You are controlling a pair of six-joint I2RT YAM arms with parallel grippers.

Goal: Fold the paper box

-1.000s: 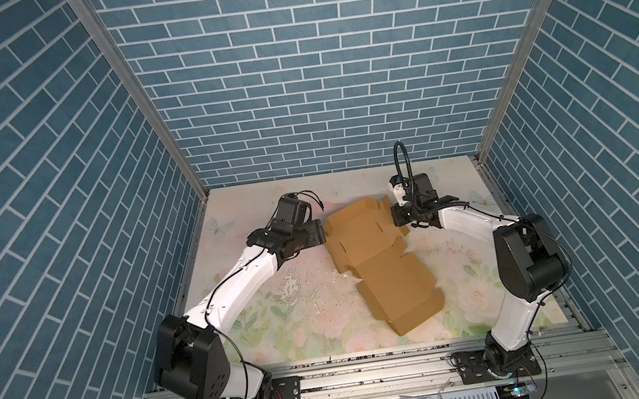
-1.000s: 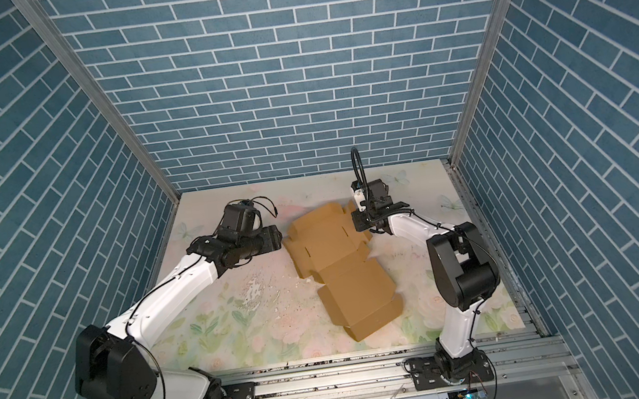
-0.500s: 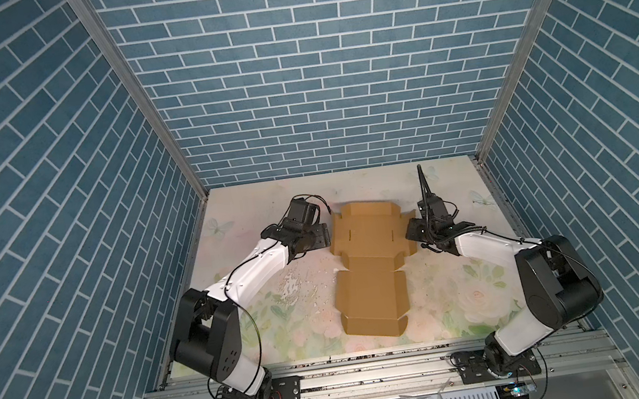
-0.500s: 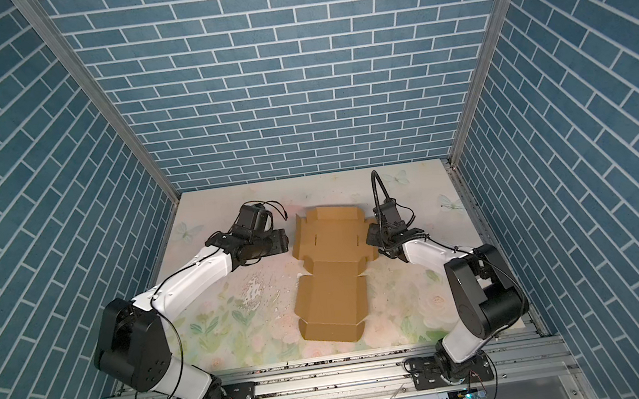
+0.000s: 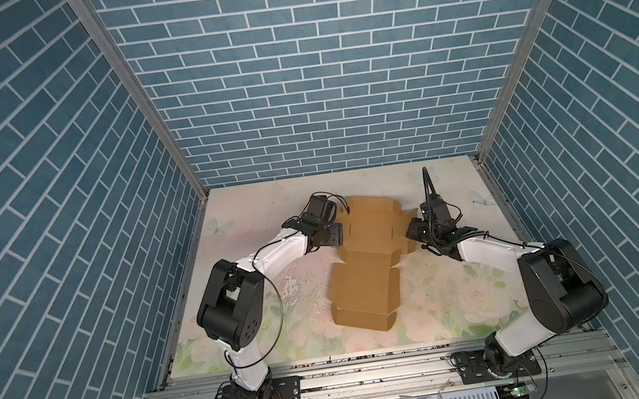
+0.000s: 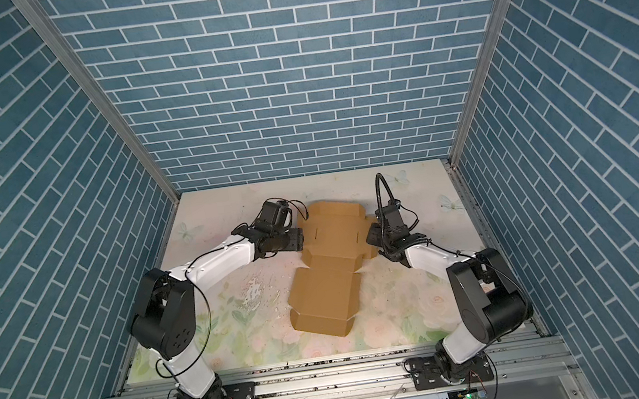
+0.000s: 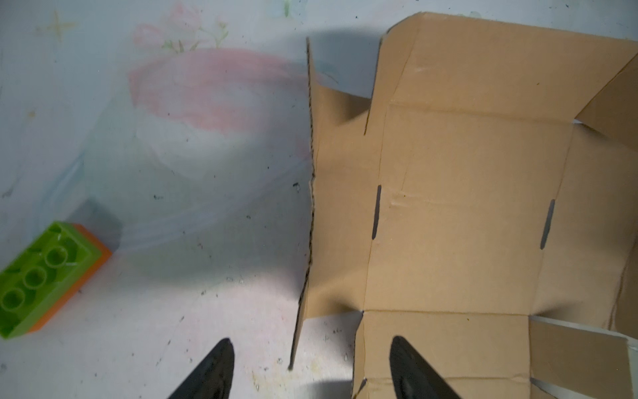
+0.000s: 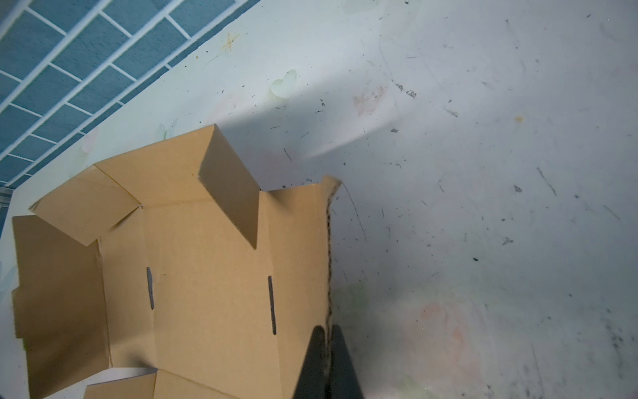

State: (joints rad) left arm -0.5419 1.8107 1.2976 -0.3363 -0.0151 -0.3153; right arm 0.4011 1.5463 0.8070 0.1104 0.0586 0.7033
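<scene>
1. The paper box (image 5: 364,282) lies in the middle of the table (image 5: 253,217), its long axis running far-to-near between my arms.
2. My right gripper (image 8: 327,335) pinches the right side flap (image 8: 300,262) at its edge.
3. My left gripper (image 7: 310,340) gapes wide and straddles the raised left side flap (image 7: 340,193), gripping nothing.

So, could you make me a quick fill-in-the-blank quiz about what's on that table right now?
1. The box is plain ____ cardboard.
2. The right gripper is pinched ____ on the box's edge.
3. The left gripper has its jaws ____, holding nothing.
4. The brick has a ____ studded top.

Missing words: brown; shut; open; green.
</scene>
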